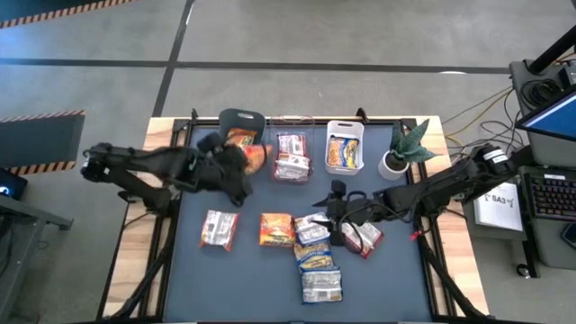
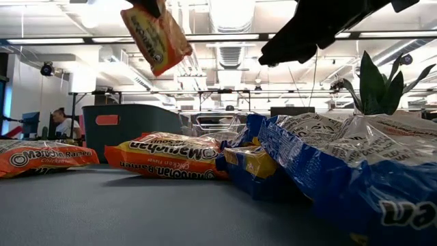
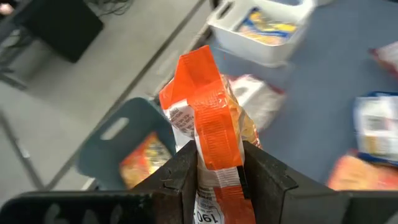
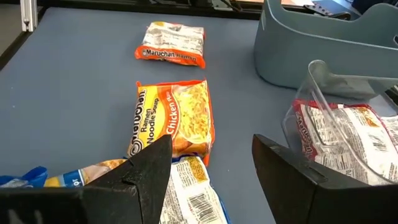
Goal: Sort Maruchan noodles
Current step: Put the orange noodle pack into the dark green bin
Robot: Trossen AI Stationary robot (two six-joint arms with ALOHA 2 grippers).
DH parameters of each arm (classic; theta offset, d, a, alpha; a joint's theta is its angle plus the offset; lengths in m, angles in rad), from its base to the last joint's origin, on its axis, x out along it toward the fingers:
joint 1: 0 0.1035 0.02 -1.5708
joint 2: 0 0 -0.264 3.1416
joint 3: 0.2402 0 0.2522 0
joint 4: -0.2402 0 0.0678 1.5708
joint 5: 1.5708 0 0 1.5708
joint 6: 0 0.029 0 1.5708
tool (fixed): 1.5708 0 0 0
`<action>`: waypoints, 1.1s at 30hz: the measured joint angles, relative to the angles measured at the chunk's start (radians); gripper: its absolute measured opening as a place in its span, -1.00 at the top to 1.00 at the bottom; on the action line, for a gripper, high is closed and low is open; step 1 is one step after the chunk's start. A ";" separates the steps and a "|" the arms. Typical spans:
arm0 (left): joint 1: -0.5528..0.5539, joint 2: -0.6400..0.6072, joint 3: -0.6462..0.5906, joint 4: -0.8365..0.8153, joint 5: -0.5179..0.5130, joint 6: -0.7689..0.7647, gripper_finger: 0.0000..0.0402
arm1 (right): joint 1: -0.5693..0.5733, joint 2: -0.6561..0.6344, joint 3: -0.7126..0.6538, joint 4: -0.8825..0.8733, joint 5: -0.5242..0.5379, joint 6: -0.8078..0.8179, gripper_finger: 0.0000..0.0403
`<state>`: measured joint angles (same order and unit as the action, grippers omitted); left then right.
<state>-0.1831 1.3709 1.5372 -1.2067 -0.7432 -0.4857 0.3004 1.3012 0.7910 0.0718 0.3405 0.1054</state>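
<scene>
The left pincer (image 3: 217,171) grips an orange packet (image 3: 208,124) by one end and holds it in the air just beside the teal bin (image 1: 241,120) at the desk's (image 1: 252,288) far edge; that bin already has an orange packet inside. Next along the far edge stand a clear bin (image 1: 292,144) with red-and-white packets and a white bin (image 1: 345,133) with yellow-and-blue ones, then a potted plant (image 1: 400,153) near the far right corner. The right pincer (image 4: 211,168) hangs open, holding nothing, above the middle of the desk, over a pile of packets (image 1: 317,252) that runs toward the near edge. Left of the pile lie a chicken packet (image 4: 174,118) and, farther left, another orange-and-white packet (image 4: 171,43), both flat on the dark mat.
</scene>
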 joint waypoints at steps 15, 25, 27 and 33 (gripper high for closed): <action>0.574 -0.079 -0.211 0.244 0.328 0.361 0.56 | 0.000 0.042 -0.001 0.023 0.000 -0.002 -0.05; 0.854 -0.080 -0.430 0.475 0.580 0.399 0.56 | -0.016 0.038 -0.001 0.052 0.014 0.008 -0.05; 0.890 -0.080 -0.459 0.517 0.610 0.399 0.56 | -0.018 0.038 -0.001 0.064 0.026 0.009 -0.05; 0.954 -0.080 -0.525 0.629 0.731 0.395 0.56 | -0.033 0.038 -0.001 0.083 0.027 0.020 -0.05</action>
<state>0.7706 1.2911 1.0121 -0.5774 -0.0118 -0.0911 0.2674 1.3388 0.7902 0.1549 0.3672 0.1250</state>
